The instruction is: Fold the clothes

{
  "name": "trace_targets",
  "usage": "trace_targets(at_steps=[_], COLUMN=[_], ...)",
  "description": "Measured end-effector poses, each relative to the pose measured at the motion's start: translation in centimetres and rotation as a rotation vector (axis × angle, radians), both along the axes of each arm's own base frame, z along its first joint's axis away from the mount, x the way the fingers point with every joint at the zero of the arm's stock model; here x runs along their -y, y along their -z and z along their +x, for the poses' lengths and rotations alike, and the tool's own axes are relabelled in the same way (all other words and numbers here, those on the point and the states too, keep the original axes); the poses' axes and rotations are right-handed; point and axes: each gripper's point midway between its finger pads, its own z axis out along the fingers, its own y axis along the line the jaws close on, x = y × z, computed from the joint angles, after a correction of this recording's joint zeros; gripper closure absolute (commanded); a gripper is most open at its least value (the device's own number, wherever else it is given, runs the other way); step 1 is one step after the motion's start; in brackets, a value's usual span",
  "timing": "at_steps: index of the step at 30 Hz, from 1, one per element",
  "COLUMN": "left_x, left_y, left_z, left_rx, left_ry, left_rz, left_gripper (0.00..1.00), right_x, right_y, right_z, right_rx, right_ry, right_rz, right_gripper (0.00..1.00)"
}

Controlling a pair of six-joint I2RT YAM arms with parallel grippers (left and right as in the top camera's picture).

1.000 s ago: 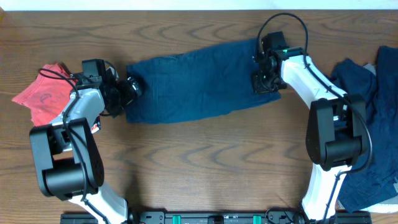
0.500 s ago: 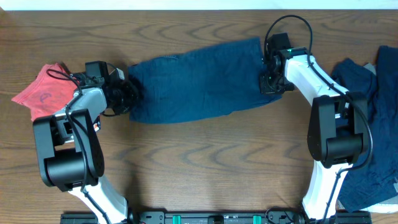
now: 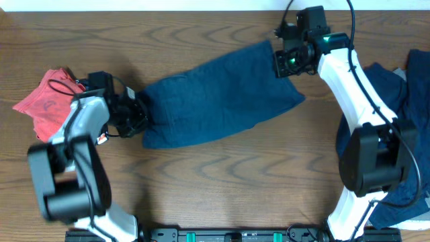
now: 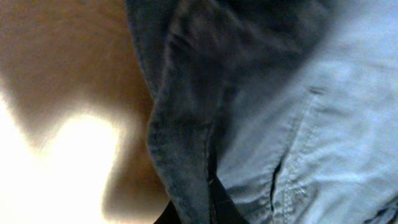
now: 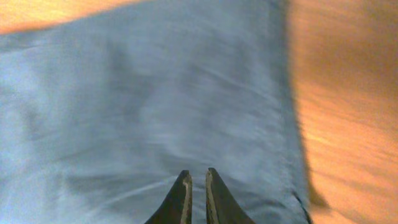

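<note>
A dark navy garment (image 3: 222, 94) of the clothes lies stretched across the middle of the wooden table (image 3: 222, 175), slanting up to the right. My left gripper (image 3: 139, 113) is shut on its left end. In the left wrist view a bunched fold of the cloth (image 4: 186, 124) fills the middle and right of the frame, and only dark finger bases show at the bottom. My right gripper (image 3: 287, 62) is at the garment's far right corner. In the right wrist view its tips (image 5: 196, 176) stand almost together, empty above the cloth (image 5: 155, 93).
A crumpled red cloth (image 3: 46, 101) lies at the left, beside the left arm. A heap of more navy clothes (image 3: 396, 101) sits at the right edge, with a white object (image 3: 420, 67) behind it. Bare wood shows right of the garment (image 5: 348, 93).
My left gripper has shut on the garment's left end. The right arm has risen off the garment, and the garment's right part stays on the table.
</note>
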Motion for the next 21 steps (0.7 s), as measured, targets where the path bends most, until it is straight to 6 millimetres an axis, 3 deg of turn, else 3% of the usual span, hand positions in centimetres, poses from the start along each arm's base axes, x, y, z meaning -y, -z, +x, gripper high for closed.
trace_targets(at_steps=[3,7,15,21], left_x=[-0.1,0.1,0.4,1.3], left_y=[-3.7,-7.7,-12.0,-14.8], left_z=[-0.4,-1.7,-3.2,-3.6], left_rx=[0.075,0.148,0.255,0.329], left_ry=[-0.003,-0.005,-0.017,-0.040], left_rz=[0.021,0.038,0.057,0.006], left_gripper=[0.94,0.94,0.94,0.94], right_x=[-3.1,-7.2,-14.3,-19.9], right_y=[-0.2,1.8,6.2,8.5], right_z=[-1.5,-4.3,-10.7,-16.0], right_rx=[0.000,-0.023,-0.059,-0.032], right_ry=[-0.121,-0.259,-0.471,-0.613], right_rz=[0.041,0.064,0.097,0.137], right_gripper=[0.96,0.99,0.99,0.88])
